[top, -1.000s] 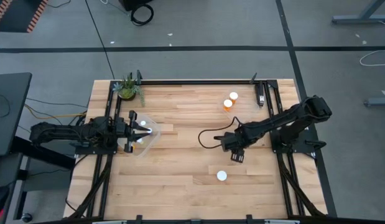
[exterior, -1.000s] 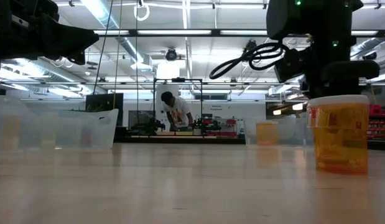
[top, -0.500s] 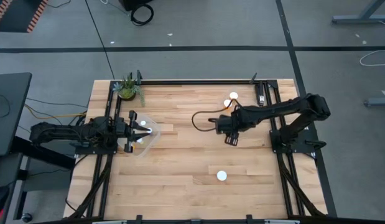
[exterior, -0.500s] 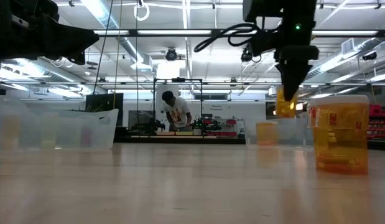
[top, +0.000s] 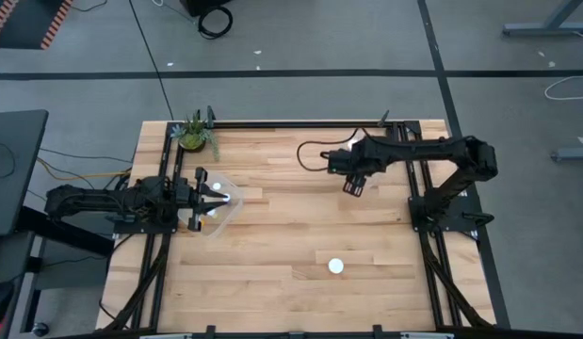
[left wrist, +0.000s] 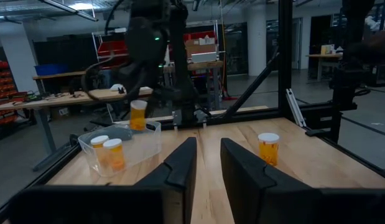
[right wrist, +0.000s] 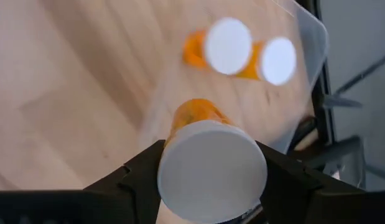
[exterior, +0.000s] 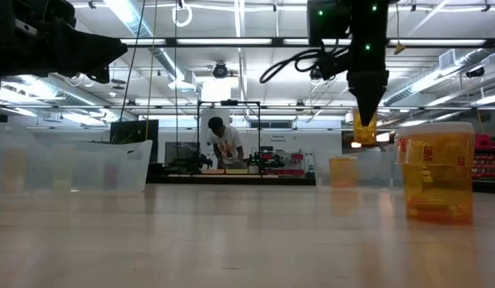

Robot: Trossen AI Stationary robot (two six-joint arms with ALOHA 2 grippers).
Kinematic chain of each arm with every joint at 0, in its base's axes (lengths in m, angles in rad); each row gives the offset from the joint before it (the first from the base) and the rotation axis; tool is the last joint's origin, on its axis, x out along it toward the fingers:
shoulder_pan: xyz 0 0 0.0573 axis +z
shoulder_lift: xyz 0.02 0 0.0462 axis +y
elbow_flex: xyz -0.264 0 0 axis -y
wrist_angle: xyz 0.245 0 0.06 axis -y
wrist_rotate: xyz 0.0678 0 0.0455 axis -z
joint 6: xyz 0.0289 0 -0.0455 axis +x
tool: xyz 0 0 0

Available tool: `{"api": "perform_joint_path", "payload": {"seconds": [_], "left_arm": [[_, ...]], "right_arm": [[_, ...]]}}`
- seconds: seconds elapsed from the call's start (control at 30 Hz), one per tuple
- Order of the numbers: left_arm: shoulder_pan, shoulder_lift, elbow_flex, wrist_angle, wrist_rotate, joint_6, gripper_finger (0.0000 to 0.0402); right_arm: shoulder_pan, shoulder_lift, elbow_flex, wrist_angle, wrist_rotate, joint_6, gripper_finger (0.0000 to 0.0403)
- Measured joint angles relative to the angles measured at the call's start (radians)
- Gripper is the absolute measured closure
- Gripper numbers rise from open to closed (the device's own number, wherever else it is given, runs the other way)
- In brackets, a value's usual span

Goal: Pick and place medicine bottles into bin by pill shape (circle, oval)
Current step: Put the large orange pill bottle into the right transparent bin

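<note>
1. One wide desk [top: 272, 235] of pale wooden planks, smooth and flat, carries everything.
2. Two clear plastic bins with thin walls stand on it. The right bin [right wrist: 311, 38] already holds two bottles, and the left bin [top: 235, 205] shows white caps inside.
3. The right end effector [top: 355, 183] hangs above the right bin, its two dark fingers clamped on the held bottle [right wrist: 211, 171]. The left end effector [left wrist: 208, 154] waits over the left bin, fingers apart, with nothing between them.
4. The held bottle is a small amber cylinder of hard, glossy plastic. I judge it very light and stiff, but slippery. The round wall can roll between flat fingers, so the best hold is across the body just under the cap, with moderate force.
5. A standing bottle [top: 336, 266] waits upright on the near part of the desk, well apart from both bins. It seems easy to tip over, so the fingers should come straight down around it.
6. Its cap [left wrist: 268, 137] is white, round and matt, and a little wider than the body.
</note>
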Motion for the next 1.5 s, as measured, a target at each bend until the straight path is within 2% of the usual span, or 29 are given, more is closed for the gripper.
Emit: {"api": "perform_joint_path", "payload": {"seconds": [0.2, 0.33, 0.57, 0.73, 0.93, 1.23, 1.5], "left_arm": [[0.0, 0.0, 0.0, 0.0, 0.0, 0.0, 0.0323], [0.0, 0.0, 0.0, 0.0, 0.0, 0.0, 0.0318], [0.0, 0.0, 0.0, 0.0, 0.0, 0.0, 0.0316], [0.0, 0.0, 0.0, 0.0, 0.0, 0.0, 0.0323], [0.0, 0.0, 0.0, 0.0, 0.0, 0.0, 0.0319], [0.0, 0.0, 0.0, 0.0, 0.0, 0.0, 0.032], [0.0, 0.0, 0.0, 0.0, 0.0, 0.0, 0.032]], "right_arm": [[-0.102, 0.0, -0.022, -0.008, -0.01, -0.015, 0.0178], [-0.175, -0.001, -0.08, 0.018, -0.077, -0.046, 0.0178], [-0.268, 0.0, -0.21, 0.133, -0.113, -0.093, 0.0177], [-0.308, -0.001, -0.235, 0.183, -0.142, -0.106, 0.0173], [-0.324, 0.0, -0.235, 0.183, -0.152, -0.106, 0.0156], [-0.324, 0.0, -0.234, 0.182, -0.152, -0.112, 0.0153], [-0.315, 0.0, -0.129, 0.164, -0.147, -0.131, 0.0153]]}}
